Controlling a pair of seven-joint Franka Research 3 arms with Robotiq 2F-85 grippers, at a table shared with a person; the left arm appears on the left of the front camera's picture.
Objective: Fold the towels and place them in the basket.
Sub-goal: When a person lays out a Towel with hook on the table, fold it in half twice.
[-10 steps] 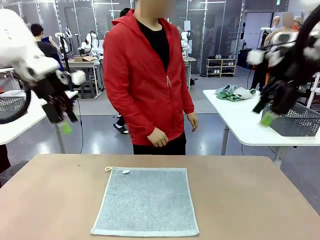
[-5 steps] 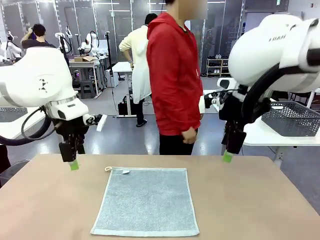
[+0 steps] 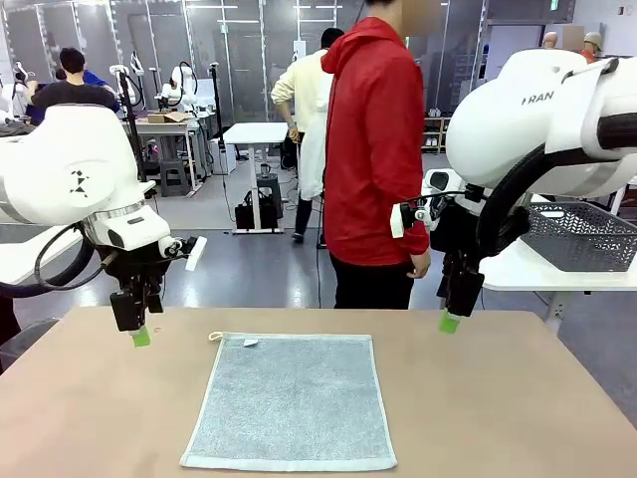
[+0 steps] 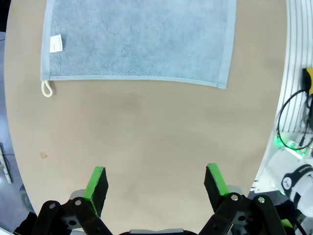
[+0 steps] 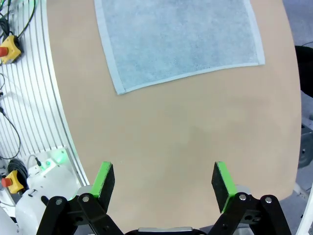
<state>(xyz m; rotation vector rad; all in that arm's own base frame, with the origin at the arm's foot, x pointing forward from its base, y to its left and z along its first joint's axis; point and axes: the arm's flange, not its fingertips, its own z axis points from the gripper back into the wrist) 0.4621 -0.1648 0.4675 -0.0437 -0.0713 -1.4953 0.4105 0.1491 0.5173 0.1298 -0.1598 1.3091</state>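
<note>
Worktop (image 3: 498, 398) is carrying one pale blue-grey towel (image 3: 291, 400), lying flat and unfolded at centre. Basket (image 3: 587, 234) is sitting on a white side table (image 3: 557, 279) to my right, well apart from the towel. My left end effector (image 3: 140, 337) and right end effector (image 3: 450, 322) are hovering beside the towel's far corners, fingers spread wide, gripping nothing. White loop (image 3: 214, 337) is poking out at the far-left corner.

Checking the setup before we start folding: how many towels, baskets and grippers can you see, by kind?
Towels: 1, the blue-grey towel, flat on the table.
Baskets: 1, the basket on the side table.
Grippers: 2, left gripper and right gripper, both open.
Total: 4.
</note>
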